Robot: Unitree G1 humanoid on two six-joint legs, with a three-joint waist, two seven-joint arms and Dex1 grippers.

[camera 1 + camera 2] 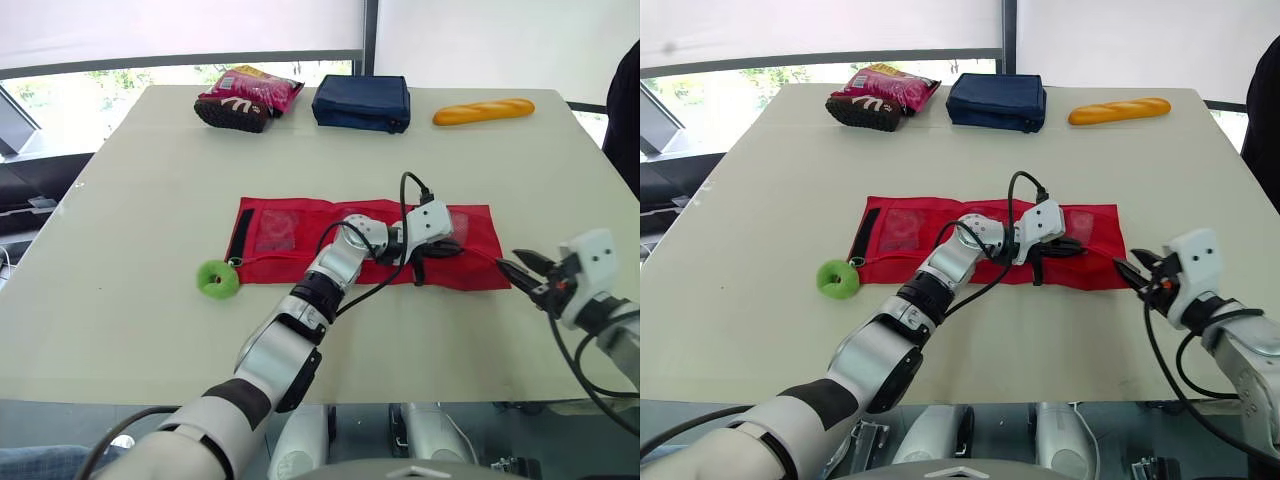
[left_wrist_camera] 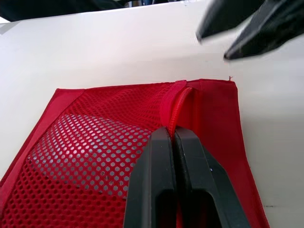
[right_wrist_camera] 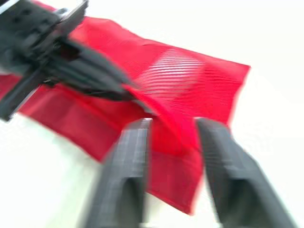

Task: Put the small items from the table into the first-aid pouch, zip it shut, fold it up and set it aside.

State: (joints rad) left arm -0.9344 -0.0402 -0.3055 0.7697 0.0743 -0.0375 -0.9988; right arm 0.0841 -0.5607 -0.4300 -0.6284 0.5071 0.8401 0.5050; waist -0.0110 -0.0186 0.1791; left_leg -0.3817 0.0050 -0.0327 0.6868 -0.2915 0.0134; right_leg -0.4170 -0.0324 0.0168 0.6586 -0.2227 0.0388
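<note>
The flat red mesh first-aid pouch (image 1: 290,235) lies on the pale surface (image 1: 150,180). The left claw (image 2: 170,137) is clenched on the pouch's zipper strip (image 2: 180,99) near its right end. The right claw (image 1: 512,265), fingers spread, hovers just off that end. A green ring-shaped item (image 1: 217,278) sits just beside the pouch's left end.

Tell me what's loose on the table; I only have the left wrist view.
Observer: A green ring lies on the table off the pouch's left end, outside it.
Operator: Left end effector is shut on the zipper here. Those black tips beyond the pouch?
Observer: The right end effector, open, just off the pouch's right end.
Operator: Far edge?
Observer: A snack bag, a navy case and a bread loaf in a row.
</note>
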